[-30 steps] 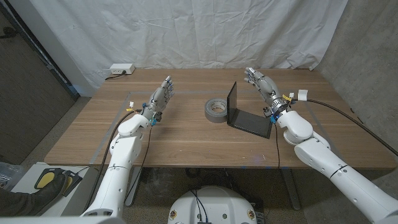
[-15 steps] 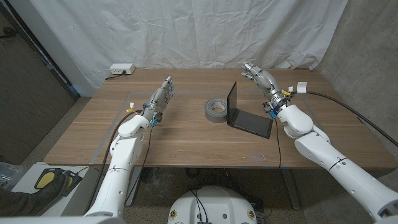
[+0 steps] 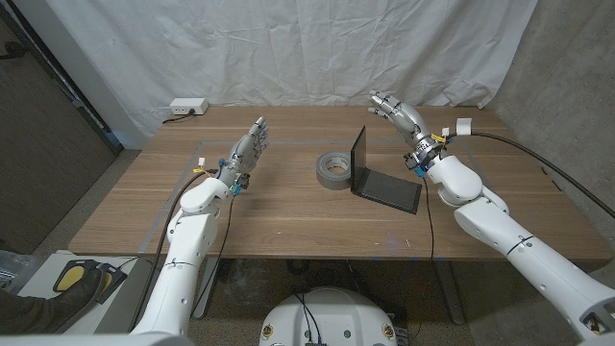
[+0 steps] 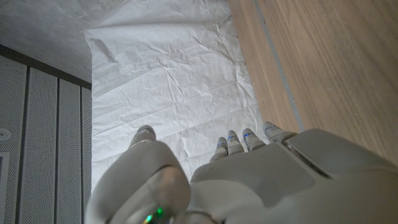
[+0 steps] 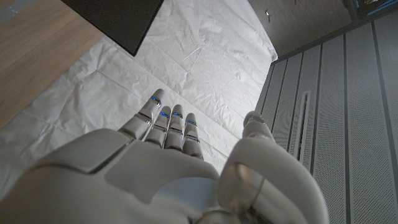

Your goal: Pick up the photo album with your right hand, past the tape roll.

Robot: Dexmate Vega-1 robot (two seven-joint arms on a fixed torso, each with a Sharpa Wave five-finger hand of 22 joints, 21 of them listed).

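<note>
Photo album (image 3: 377, 175) sits mid-bench w/ black cover standing upright, other half flat on the wood. Tape roll (image 3: 333, 169) just beside it, on robot's left. Right hand (image 3: 396, 115) raised above & behind the upright cover, fingers spread, holding nothing. Left hand (image 3: 248, 149) upright over bench (image 3: 144, 207), fingers apart, empty.

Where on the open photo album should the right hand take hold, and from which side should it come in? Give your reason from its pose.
Probably the upright cover of the photo album, near its top edge. It stands up from the half lying on the table, so fingers and thumb could close on both faces. The right hand hangs open above it on the side away from the tape roll, so coming down from there avoids the roll.
</note>
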